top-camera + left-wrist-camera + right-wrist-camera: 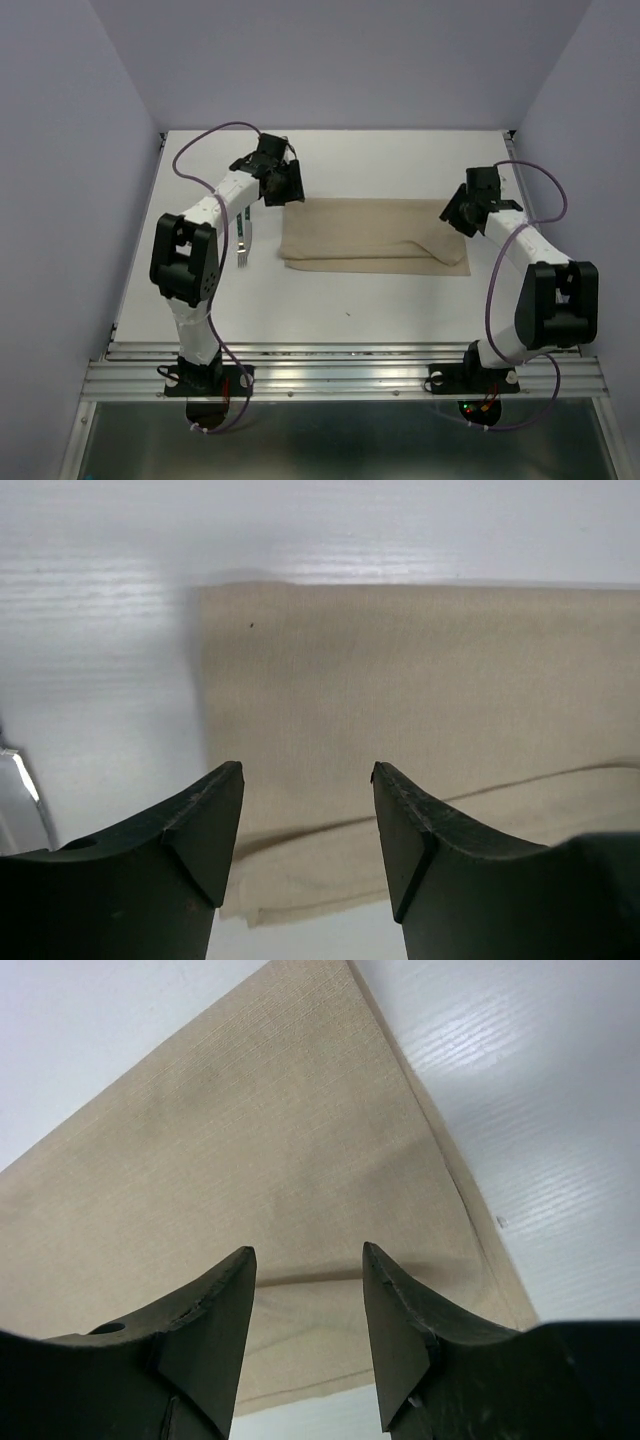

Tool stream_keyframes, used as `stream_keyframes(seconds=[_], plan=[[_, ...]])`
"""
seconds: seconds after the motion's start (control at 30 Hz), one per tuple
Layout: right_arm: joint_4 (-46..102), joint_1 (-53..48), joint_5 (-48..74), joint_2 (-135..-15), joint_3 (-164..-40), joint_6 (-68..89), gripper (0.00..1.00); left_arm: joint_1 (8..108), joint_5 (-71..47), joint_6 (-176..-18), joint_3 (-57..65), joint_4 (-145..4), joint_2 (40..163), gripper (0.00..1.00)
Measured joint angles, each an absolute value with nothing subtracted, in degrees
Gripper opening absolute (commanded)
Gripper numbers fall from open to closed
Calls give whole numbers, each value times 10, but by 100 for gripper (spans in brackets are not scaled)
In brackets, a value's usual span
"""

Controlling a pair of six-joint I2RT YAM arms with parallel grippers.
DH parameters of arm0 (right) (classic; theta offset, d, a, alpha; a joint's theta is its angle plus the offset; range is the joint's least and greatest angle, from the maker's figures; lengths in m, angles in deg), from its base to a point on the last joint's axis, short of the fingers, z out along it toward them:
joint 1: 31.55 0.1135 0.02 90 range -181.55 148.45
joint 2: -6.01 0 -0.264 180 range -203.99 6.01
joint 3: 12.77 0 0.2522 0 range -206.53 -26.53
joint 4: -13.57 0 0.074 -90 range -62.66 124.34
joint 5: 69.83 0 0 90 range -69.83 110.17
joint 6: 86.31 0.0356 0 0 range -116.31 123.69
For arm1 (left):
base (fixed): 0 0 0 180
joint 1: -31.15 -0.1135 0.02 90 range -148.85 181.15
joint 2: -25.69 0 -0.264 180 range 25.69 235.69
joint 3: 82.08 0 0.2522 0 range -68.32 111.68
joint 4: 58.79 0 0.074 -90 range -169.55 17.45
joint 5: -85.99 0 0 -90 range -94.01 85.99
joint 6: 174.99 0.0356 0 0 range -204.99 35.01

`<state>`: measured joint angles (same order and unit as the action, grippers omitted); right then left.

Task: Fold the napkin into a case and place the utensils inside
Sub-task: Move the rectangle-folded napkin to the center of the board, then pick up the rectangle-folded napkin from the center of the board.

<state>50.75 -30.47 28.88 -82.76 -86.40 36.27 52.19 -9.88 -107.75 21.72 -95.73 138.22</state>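
The beige napkin lies flat on the white table, folded into a long oblong with a lower layer showing along its near edge. My left gripper hovers over the napkin's far left corner, jaws open and nothing between them; the left wrist view shows the cloth below the gripper. My right gripper hangs open over the right end, with the cloth under the gripper. The utensils lie left of the napkin, partly hidden by the left arm, and a silver tip shows in the left wrist view.
The table's white top reaches to purple walls at the back and sides. An aluminium rail carries both arm bases along the near edge. Purple cables loop from each arm.
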Motion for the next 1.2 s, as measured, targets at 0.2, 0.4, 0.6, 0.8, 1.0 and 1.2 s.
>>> stream_keyframes(seconds=[0.2, 0.4, 0.6, 0.8, 1.0, 1.2], plan=[[511, -305, 277, -755, -810, 365, 53, 521, -89, -1099, 94, -965, 1237, 61], [526, -305, 272, -750, -771, 365, 53, 521, -111, -1136, -28, -958, 1208, 56], [527, -305, 272, -749, -771, 365, 53, 521, -126, -1153, -60, -947, 1223, 44], [527, -305, 274, -739, -766, 365, 53, 521, -138, -1158, -60, -925, 1223, 35], [532, -308, 277, -723, -745, 365, 55, 521, -143, -1155, -60, -918, 1223, 46], [544, -322, 277, -700, -715, 367, 55, 521, -135, -1148, -60, -921, 1223, 54]])
